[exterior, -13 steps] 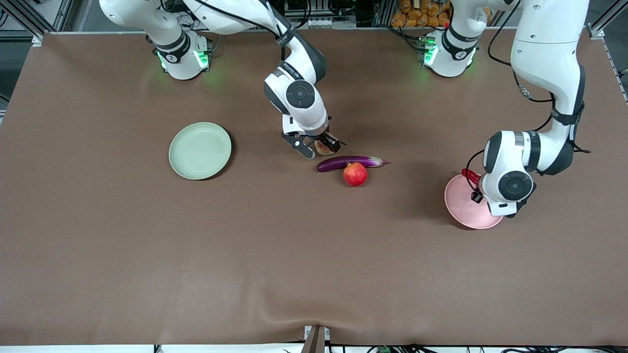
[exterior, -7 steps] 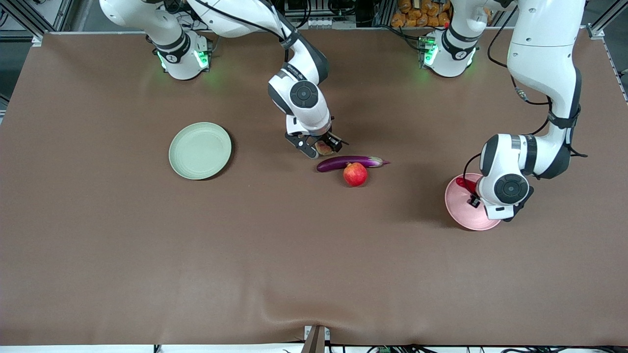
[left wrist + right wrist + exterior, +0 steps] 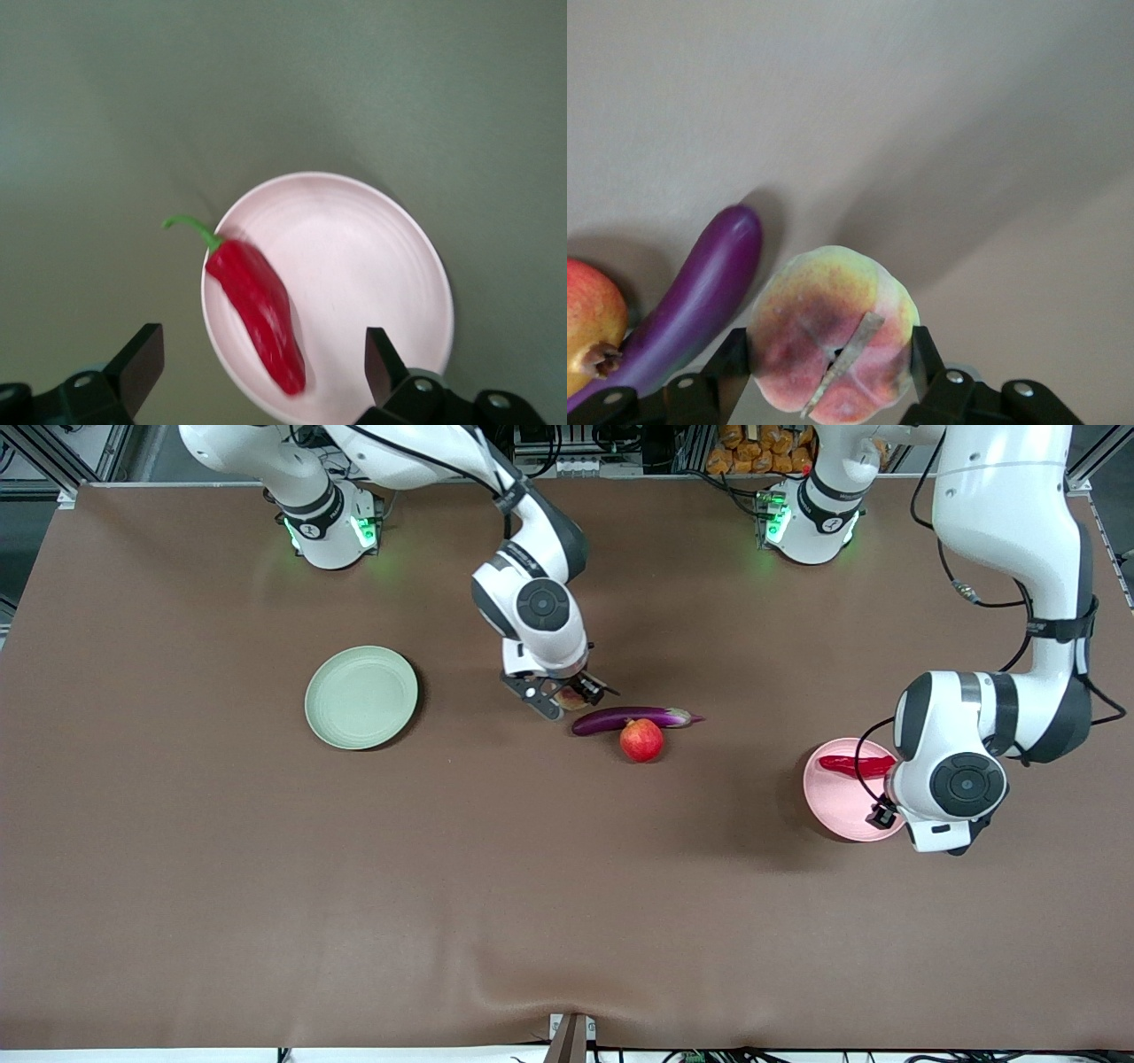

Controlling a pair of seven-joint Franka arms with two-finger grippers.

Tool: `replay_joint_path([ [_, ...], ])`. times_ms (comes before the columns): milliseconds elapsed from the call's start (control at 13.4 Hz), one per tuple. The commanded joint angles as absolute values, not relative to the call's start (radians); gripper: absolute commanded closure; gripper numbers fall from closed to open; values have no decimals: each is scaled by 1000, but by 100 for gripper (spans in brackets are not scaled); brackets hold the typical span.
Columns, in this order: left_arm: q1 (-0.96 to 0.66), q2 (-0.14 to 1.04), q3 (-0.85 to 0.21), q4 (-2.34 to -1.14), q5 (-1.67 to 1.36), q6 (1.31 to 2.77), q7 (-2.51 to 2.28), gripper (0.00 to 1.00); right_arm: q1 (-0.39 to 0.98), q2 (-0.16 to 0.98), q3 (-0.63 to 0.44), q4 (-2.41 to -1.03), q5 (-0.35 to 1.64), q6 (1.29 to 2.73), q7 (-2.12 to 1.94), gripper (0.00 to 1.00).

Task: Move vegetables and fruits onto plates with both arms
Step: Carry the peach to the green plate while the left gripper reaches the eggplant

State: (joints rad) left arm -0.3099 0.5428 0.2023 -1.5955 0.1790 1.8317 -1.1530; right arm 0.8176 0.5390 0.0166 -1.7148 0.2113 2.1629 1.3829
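The red chili pepper (image 3: 855, 764) lies on the pale pink plate (image 3: 837, 815) at the left arm's end. My left gripper (image 3: 886, 811) hangs over that plate, open and empty; the left wrist view shows the chili (image 3: 259, 314) on the plate (image 3: 372, 266) below its spread fingers (image 3: 135, 365). My right gripper (image 3: 563, 694) is shut on the peach (image 3: 568, 699) beside the purple eggplant (image 3: 631, 718). In the right wrist view the peach (image 3: 833, 350) sits between the fingers (image 3: 735, 354), with the eggplant (image 3: 700, 301) and the deep-red fruit (image 3: 589, 323) next to it. The deep-red fruit (image 3: 641, 740) touches the eggplant. The pale green plate (image 3: 361, 697) holds nothing.
Brown cloth (image 3: 354, 886) covers the whole table. The two green-lit bases (image 3: 332, 527) stand along the edge farthest from the front camera. The eggplant and the deep-red fruit lie close to my right gripper.
My left gripper has let go of the chili, which now lies on the pink plate, and has drawn up and away. My right gripper has shut on the peach and shifted slightly.
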Motion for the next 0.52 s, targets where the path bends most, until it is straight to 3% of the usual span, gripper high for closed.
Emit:
replay_joint_path([
  [0, -409, 549, 204, -1560, 161, 1758, -1302, 0, 708, 401, 31, -1741, 198, 1955, 1240, 100],
  [224, -520, 569, 204, -1555, 103, 1758, -1471, 0, 538, 283, 31, -1791, 195, 1772, 980, 100],
  [448, -650, 571, 206, -1540, -14, 1758, -1702, 0, 353, 164, 29, -1925, 169, 1744, 662, 100],
])
